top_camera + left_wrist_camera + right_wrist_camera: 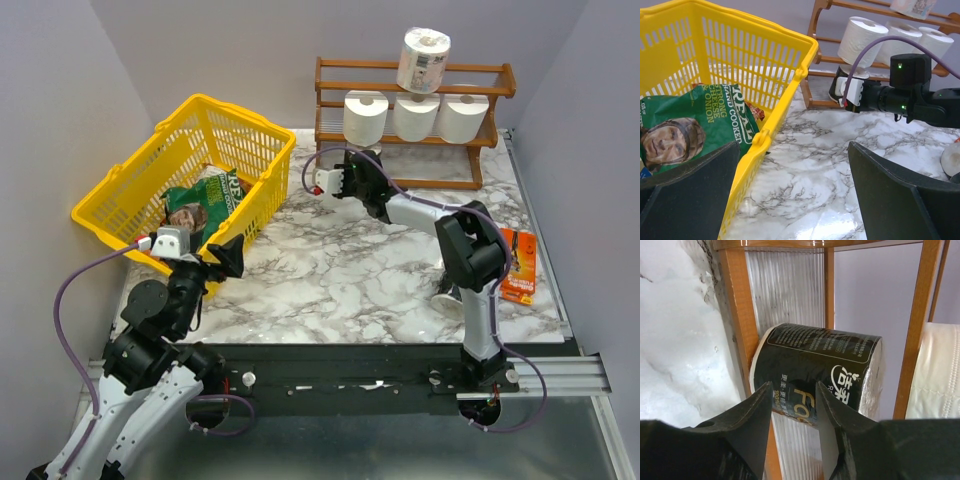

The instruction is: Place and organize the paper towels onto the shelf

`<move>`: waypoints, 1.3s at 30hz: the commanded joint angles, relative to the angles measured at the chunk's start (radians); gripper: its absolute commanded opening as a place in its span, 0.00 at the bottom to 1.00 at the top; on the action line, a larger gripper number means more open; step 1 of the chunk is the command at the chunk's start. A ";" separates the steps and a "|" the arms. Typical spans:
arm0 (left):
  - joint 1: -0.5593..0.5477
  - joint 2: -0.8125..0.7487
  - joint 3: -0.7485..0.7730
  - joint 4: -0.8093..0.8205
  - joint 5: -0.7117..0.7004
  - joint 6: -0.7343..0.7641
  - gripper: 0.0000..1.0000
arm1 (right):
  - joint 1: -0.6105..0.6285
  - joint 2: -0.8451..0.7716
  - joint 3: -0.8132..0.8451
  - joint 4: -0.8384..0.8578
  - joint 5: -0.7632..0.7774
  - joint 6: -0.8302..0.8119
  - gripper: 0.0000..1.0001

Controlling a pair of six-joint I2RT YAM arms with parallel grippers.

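Note:
The reddish-brown wooden shelf [415,92] stands at the back of the table. Three white paper towels [416,116] stand side by side on its middle tier. A roll in a printed white wrapper [423,60] sits tilted on the top rail. A black-wrapped roll [815,370] lies on the lowest tier at the left end, against a shelf post [735,315]. My right gripper [793,390] is slightly open right in front of this roll, with nothing between its fingers; it shows at the shelf's lower left in the top view [352,165]. My left gripper [794,147] is wide open and empty above the table beside the basket.
A yellow plastic basket [250,135] at the left holds a green crisp bag [205,200]. An orange packet [518,262] lies at the right edge. A white round object [450,300] lies partly hidden behind the right arm.

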State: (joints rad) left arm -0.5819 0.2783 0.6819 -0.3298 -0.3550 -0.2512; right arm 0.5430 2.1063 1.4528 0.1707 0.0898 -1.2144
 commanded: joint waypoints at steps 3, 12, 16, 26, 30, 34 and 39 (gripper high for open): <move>0.007 0.007 -0.001 0.018 -0.009 0.007 0.99 | 0.020 -0.166 -0.075 0.035 0.042 0.084 0.50; 0.007 -0.028 -0.002 0.023 0.002 0.000 0.99 | 0.043 -0.541 -0.160 -0.366 0.418 0.867 0.52; 0.007 -0.045 -0.004 0.034 0.030 -0.005 0.99 | 0.043 -0.789 -0.259 -0.649 0.379 1.330 0.62; 0.007 -0.071 -0.010 0.044 0.079 -0.016 0.99 | 0.043 -1.140 -0.465 -1.172 0.304 1.927 0.84; 0.007 -0.079 -0.012 0.043 0.074 -0.019 0.99 | 0.041 -1.282 -0.503 -1.302 0.405 2.101 1.00; 0.007 -0.077 -0.010 0.044 0.082 -0.020 0.99 | 0.041 -1.275 -0.512 -1.399 0.504 2.147 1.00; 0.007 -0.079 -0.010 0.043 0.079 -0.020 0.99 | 0.034 -1.200 -0.565 -1.376 0.525 2.181 1.00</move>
State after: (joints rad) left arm -0.5816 0.2119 0.6781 -0.3069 -0.2939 -0.2626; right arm 0.5827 0.8501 0.9230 -1.1511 0.5350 0.8612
